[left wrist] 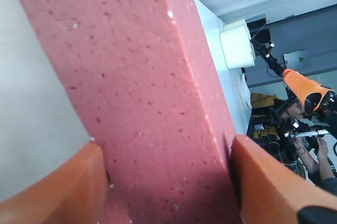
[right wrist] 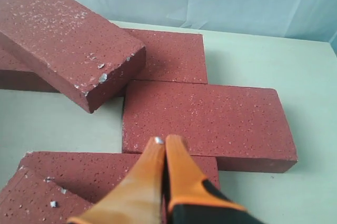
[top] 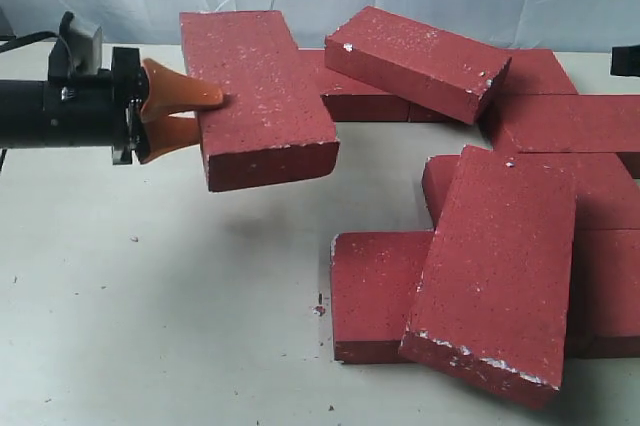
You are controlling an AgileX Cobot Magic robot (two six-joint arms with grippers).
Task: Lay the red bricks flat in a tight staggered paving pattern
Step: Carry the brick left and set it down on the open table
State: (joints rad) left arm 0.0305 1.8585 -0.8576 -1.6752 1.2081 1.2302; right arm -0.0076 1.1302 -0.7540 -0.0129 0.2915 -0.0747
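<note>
Pinched by one edge in the left end effector [top: 205, 114], the raised brick [top: 262, 96] hangs above the counter [top: 150, 326], left of the other red bricks [top: 500, 266], and may twist loose under its own weight; the right end effector [right wrist: 162, 148] hovers closed, empty.

The left claw [left wrist: 167, 145] grips a red brick [left wrist: 131, 77] between two orange fingers [left wrist: 58, 192]

So the left hand [top: 208, 113] reaches in from the left and has a lifted brick [top: 262, 96] pinched by its long side, up off the desk [top: 150, 326]. The rest bunch up on the right. At the front, a front brick [top: 500, 266] leans tilted across the flat bricks [top: 375, 291]. Behind them, a back brick [top: 420, 58] sits propped on a flat rear brick [top: 360, 101].
</note>
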